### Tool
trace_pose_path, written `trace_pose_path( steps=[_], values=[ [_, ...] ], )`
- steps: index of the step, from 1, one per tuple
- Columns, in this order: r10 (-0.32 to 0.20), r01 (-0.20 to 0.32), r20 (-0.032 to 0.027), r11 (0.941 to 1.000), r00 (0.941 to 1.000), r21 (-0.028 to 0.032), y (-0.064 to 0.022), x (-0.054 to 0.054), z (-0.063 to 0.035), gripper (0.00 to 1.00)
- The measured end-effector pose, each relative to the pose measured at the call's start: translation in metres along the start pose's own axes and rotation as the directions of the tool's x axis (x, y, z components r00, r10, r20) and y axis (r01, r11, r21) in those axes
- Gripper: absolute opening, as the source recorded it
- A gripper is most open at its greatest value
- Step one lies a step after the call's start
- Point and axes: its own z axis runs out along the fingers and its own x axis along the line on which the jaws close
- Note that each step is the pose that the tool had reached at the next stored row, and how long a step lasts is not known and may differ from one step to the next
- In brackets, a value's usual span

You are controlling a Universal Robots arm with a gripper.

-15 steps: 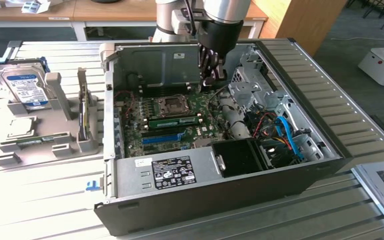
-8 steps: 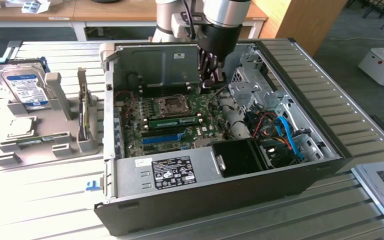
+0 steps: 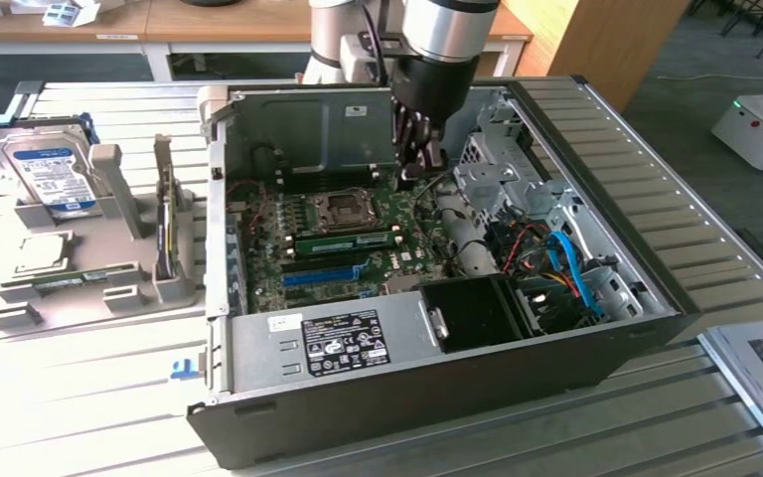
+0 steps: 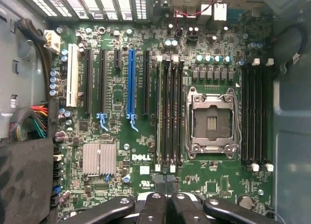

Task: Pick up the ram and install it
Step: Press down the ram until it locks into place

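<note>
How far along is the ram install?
One green ram stick already stands seated beside the CPU socket; a second stick lies on the tray outside. In hand: nothing visible, the gripper is shut over the motherboard. Left: I cannot tell whether the seated stick is latched.

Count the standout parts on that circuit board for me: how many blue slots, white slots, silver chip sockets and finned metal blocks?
blue slot: 1
white slot: 1
silver chip socket: 1
finned metal block: 1
Total: 4
</note>
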Motion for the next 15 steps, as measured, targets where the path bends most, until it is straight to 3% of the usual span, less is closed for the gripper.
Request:
trace_pose_path(
  steps=[15],
  values=[
    [0.0, 0.0, 0.0, 1.0, 1.0, 0.0, -0.0005, 0.0, 0.013, 0.1]
  ],
)
